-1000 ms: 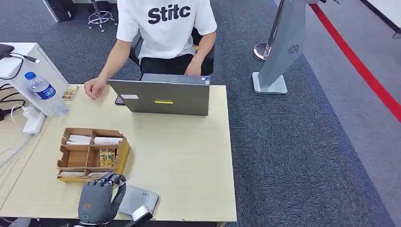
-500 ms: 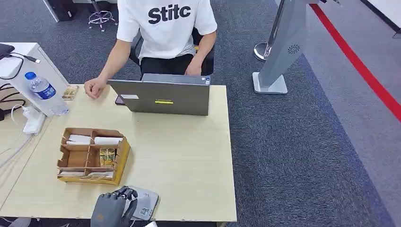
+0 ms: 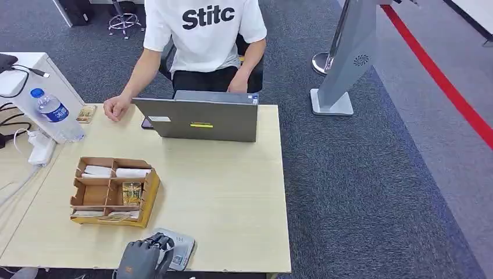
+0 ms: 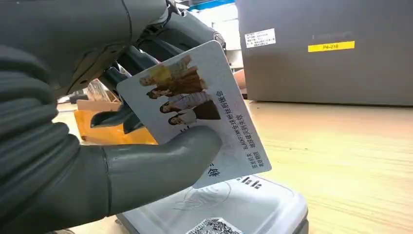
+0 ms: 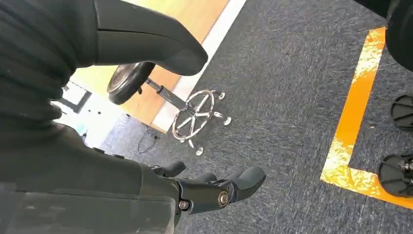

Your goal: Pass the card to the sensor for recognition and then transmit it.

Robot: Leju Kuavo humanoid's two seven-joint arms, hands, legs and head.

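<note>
Right now the left robot hand [image 4: 97, 122] pinches a white plastic photo card [image 4: 195, 117] between thick grey thumb and dark fingers, tilted, just above the pale grey flat card reader [image 4: 229, 209] at the near edge of the light wood tabletop [image 3: 232, 192]. The right robot hand [image 5: 214, 187] hangs over the dark carpet, fingers loosely apart, holding nothing.

Risks, as I judge it: the grip sits near one corner of the card, so a small slip could let it pivot or drop onto the reader or off the tabletop edge. The card is angled, not flat to the sensor (may not register if it stays that way). The brown cardboard divided tray [image 3: 110, 192] is just beside the hand, so a wide swing could knock it.

Writing: the person's white T-shirt [image 3: 203, 29] reads "Stitc". The grey laptop [image 4: 321, 48] carries a yellow label "P4-218" plus a white sticker, too small to read. The card has Chinese print incl. "BLACKPINK"; the reader shows a QR code.
</note>
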